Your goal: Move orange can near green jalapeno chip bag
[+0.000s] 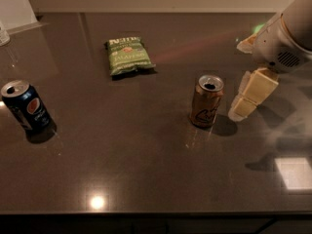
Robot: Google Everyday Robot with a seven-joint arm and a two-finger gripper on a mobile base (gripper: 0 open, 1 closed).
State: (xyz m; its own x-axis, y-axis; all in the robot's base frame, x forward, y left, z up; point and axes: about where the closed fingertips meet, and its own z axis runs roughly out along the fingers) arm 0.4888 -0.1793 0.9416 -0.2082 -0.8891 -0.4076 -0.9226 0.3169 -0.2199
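The orange can [206,101] stands upright on the dark countertop, right of centre, with its silver top open. The green jalapeno chip bag [128,55] lies flat farther back and to the left, well apart from the can. My gripper [248,99] hangs from the white arm at the right, just right of the can at can height, with a narrow gap to it. It holds nothing.
A dark blue can [26,106] with a round red-white-blue logo stands at the left. The countertop [146,169] has its front edge along the bottom. A white object [14,6] sits at the back left corner.
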